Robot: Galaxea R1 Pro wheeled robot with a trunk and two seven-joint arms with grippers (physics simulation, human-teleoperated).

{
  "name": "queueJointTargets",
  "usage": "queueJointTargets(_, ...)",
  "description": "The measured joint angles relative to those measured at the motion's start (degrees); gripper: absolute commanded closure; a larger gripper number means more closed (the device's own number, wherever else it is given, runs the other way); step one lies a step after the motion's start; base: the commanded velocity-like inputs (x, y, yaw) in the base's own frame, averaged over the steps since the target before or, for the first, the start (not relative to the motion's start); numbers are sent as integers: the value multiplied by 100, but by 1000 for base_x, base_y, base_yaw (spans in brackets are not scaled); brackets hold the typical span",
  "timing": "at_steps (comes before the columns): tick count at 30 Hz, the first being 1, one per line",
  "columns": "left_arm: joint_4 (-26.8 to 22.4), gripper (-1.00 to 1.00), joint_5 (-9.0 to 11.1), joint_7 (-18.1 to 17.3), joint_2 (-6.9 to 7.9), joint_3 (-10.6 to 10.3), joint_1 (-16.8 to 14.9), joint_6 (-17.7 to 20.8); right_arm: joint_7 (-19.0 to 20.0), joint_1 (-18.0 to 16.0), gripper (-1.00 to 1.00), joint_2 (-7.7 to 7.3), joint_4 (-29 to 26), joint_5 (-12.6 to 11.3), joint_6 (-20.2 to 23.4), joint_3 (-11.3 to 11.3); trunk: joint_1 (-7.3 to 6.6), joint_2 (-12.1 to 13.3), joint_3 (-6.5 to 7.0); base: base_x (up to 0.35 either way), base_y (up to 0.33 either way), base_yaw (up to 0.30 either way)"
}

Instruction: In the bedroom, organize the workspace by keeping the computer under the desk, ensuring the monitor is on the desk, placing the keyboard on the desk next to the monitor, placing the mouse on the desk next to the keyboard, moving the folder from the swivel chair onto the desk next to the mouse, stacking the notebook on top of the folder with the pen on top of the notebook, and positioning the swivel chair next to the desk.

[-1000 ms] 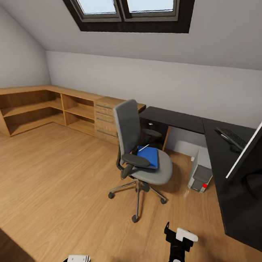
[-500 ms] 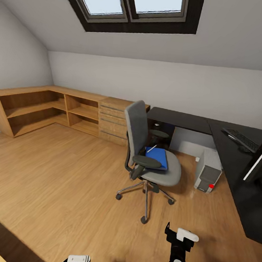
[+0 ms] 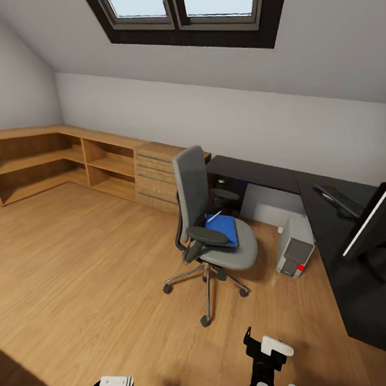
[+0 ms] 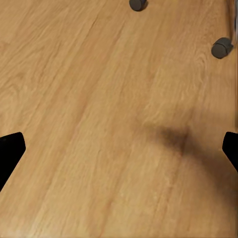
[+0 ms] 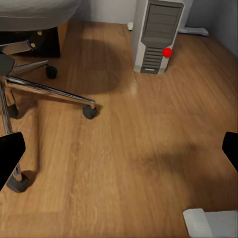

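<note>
Desk (image 3: 351,277): you have one black L-shaped desk along the back wall and down the right side.
Shelving (image 3: 71,158): one wooden corner unit at the left, with one drawer stack (image 3: 155,180) beside the desk.
Swivel chair (image 3: 211,219): one grey chair stands on the wood floor, out from the desk.
Monitor (image 3: 382,211): one, on the desk at your right, seen edge-on.
Computer (image 3: 295,245): one tower with one red light, on the floor by the desk's inner edge.
Folder (image 3: 222,227): one blue folder lies on the chair seat, with one thin white pen-like stick (image 3: 214,216) at its back edge; you cannot make out a notebook.
Keyboard (image 3: 339,199): one, on the desk beyond the monitor.
Right gripper (image 5: 119,148): spread wide, empty, over bare floor.
Left gripper (image 4: 119,148): spread wide, empty, with two chair casters ahead of it.
</note>
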Motion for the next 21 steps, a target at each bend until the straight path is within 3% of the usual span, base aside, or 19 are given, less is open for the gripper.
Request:
queueJointTargets(7,-1,-100,1,18,-2,5,1,0,1,0,-100,2,1,0,4,2,154,-281,-130,0,0,-162)
queueJointTargets(21,-2,-100,2,35,-2,6,1,9,0,-1,-100,9,1,6,-3,3,461,-842,-384,0,0,-20)
